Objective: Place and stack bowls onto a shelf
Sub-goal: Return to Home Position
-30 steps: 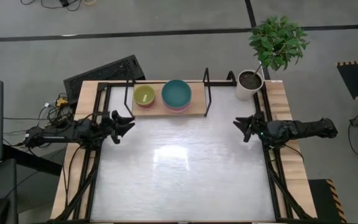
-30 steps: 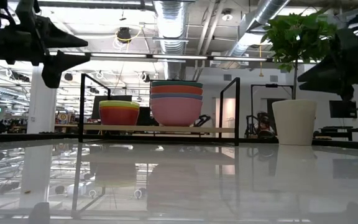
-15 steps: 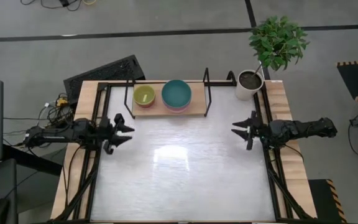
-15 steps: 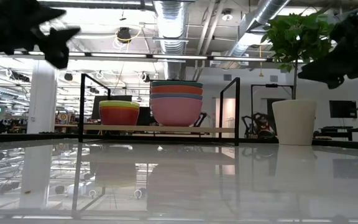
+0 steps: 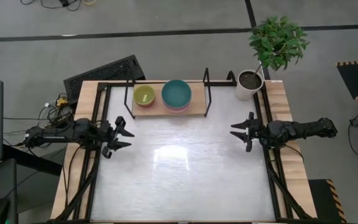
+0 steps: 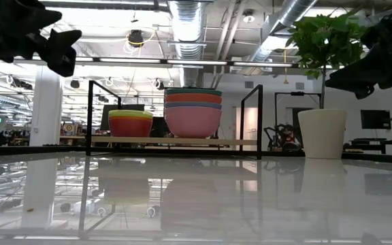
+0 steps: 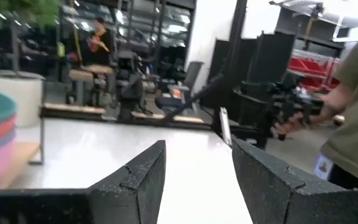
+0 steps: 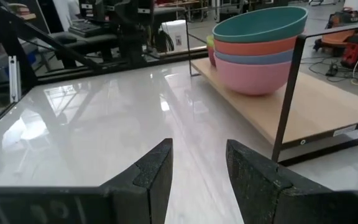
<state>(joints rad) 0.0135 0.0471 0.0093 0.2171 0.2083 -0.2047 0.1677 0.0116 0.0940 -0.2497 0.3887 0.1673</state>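
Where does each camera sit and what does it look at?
High view: above the table, facing straight down; shows left end effector and right end effector, both open.
Low view: at tabletop height, facing the shelf; left arm and right arm at top corners.
Left wrist view: on the left arm, facing a person past its own fingers.
Right wrist view: on the right arm, facing the shelf past its own fingers.
Shared: all four show the teal-topped bowl stack.
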